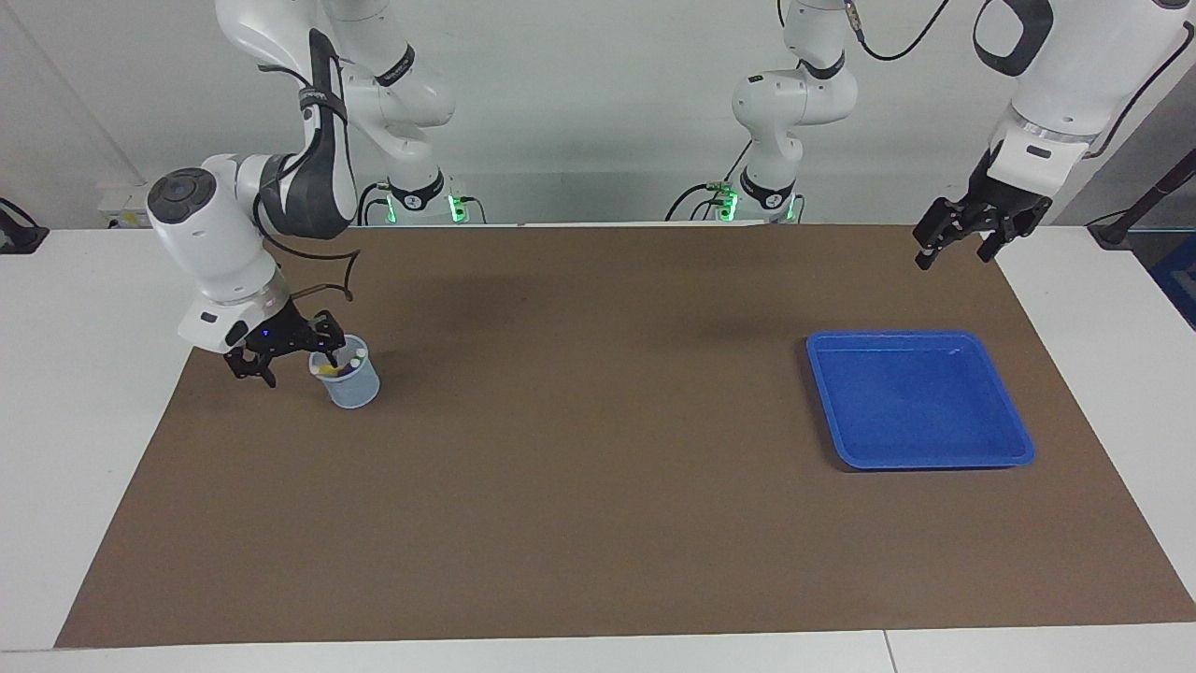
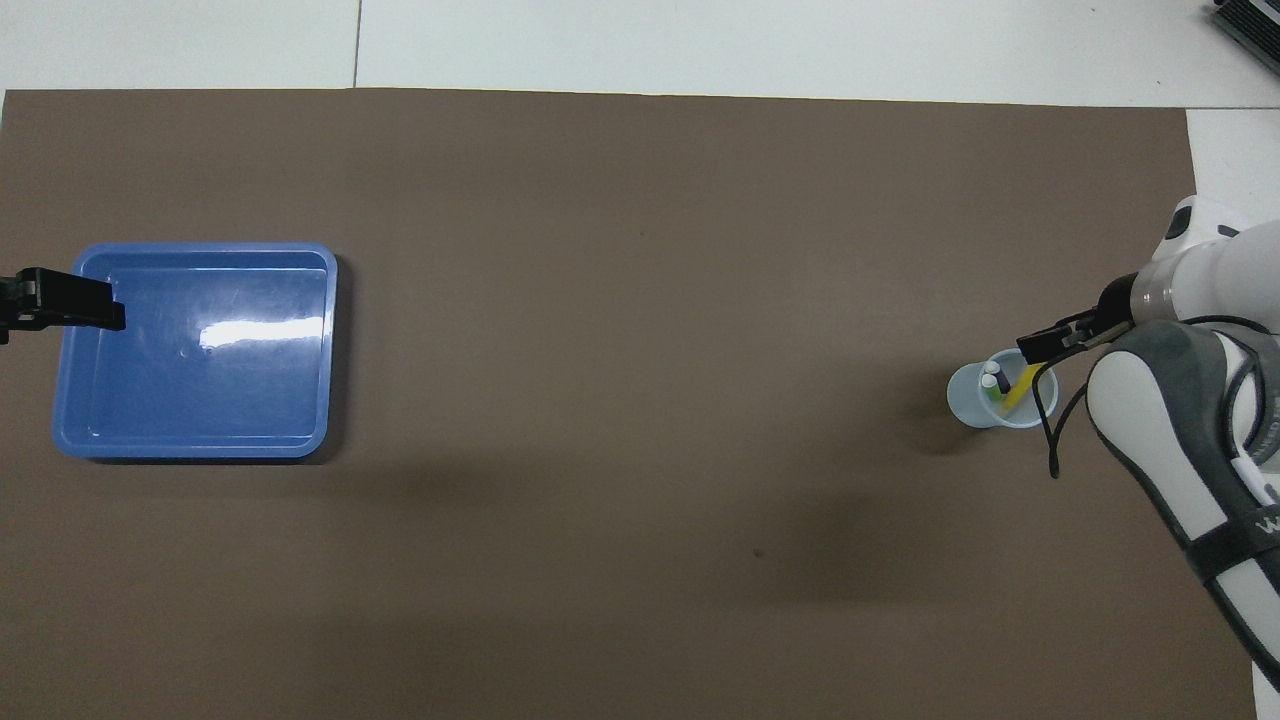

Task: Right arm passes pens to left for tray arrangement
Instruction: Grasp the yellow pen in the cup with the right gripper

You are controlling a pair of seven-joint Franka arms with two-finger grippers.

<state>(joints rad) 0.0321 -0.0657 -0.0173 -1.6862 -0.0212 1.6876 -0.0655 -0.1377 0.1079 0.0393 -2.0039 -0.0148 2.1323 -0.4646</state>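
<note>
Three pens (image 1: 340, 366), yellow, purple, green with whitish ends, stand in a pale-blue cup (image 1: 353, 383) at the right arm's end.
Right gripper (image 1: 283, 350) low at the cup rim, fingers apart, gripping nothing; left gripper (image 1: 955, 245) open, raised, waiting near blue tray (image 1: 1021, 449).

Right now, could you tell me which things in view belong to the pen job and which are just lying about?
Job:
pens, standing in the cup
blue tray
right claw, at the cup
left claw, waiting

Lying about:
brown mat
</note>
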